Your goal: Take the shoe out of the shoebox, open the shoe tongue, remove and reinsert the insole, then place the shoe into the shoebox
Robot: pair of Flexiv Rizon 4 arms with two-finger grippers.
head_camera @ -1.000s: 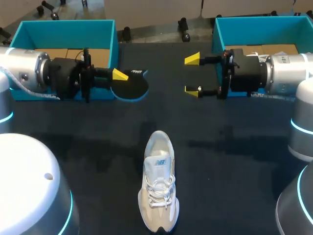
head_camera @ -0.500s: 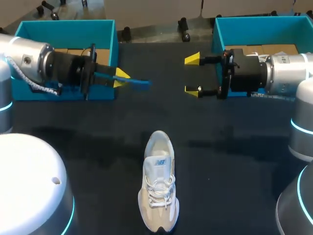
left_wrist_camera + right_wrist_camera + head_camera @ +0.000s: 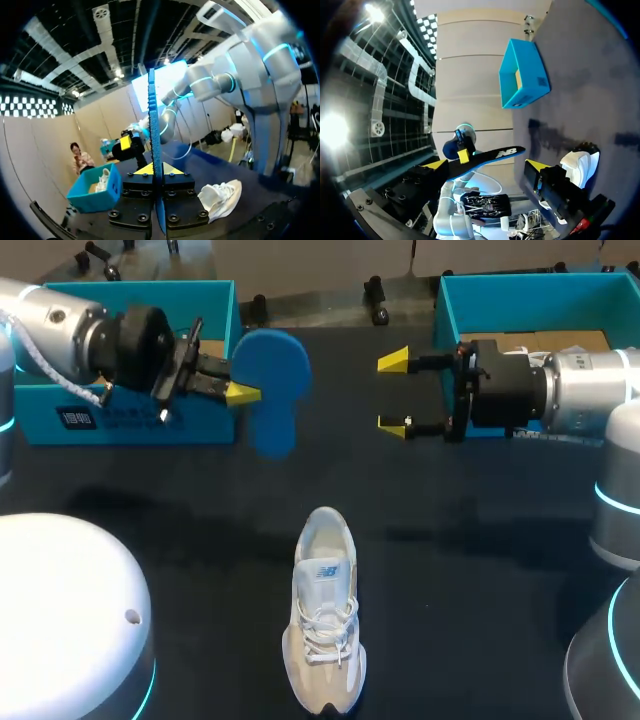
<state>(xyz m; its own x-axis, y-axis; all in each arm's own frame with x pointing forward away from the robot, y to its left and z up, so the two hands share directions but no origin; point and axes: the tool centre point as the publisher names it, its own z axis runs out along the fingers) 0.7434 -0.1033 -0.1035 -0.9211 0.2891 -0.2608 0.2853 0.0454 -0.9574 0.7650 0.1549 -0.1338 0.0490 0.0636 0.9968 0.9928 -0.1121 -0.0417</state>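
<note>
- The shoe [image 3: 323, 625] lies on the counter [image 3: 450, 570], front and centre.
- The left shoebox [image 3: 140, 300] stands at the back left, the right shoebox [image 3: 530, 300] at the back right.
- The insole [image 3: 270, 380], gripped in the left jaws, hangs between the boxes, behind the shoe.

White lace-up sneaker [image 3: 323, 615]: matt cloth mesh. Flat blue foam insole [image 3: 270, 375]: matt, bumpy edge. Teal cardboard shoebox [image 3: 200, 425]: smooth, brown inside. Black table cover [image 3: 470, 570]: matt, cloth-like. Silver metal arm link [image 3: 590, 385]: satin sheen.
</note>
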